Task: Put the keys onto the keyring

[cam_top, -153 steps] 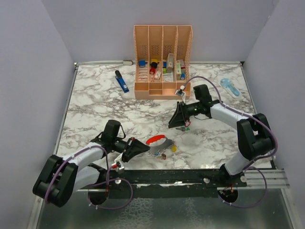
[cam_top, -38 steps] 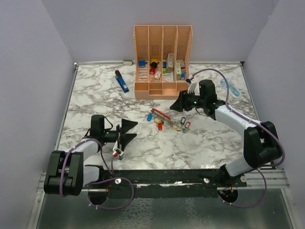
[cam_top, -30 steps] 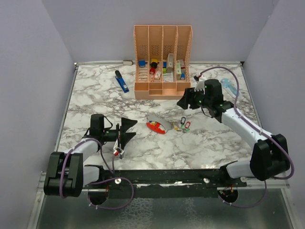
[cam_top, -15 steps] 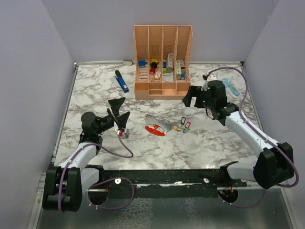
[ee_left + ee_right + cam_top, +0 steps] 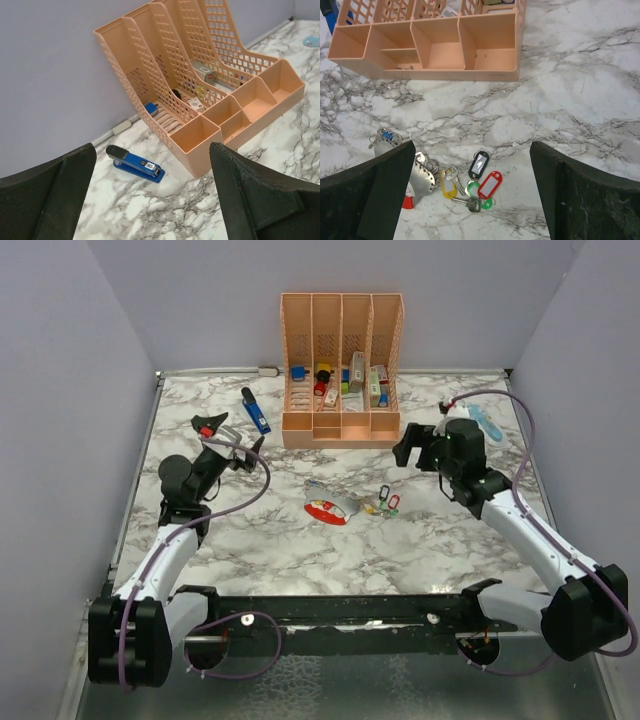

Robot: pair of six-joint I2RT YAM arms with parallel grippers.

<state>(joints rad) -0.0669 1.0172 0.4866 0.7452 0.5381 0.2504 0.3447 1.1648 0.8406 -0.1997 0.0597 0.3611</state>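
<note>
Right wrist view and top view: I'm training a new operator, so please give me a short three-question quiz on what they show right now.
1. True or false: the right fingers are shut on the keyring.
2. Where does the blue stapler lie? A inside the organizer; B beside the organizer, to its left in the top view; C next to the keyring.
3. Fill in: among the keys in the right wrist view, the tag beside the red one, nearer the organizer, is ___.

Key: 1 False, they are open and hold nothing. 2 B. 3 black.
</note>
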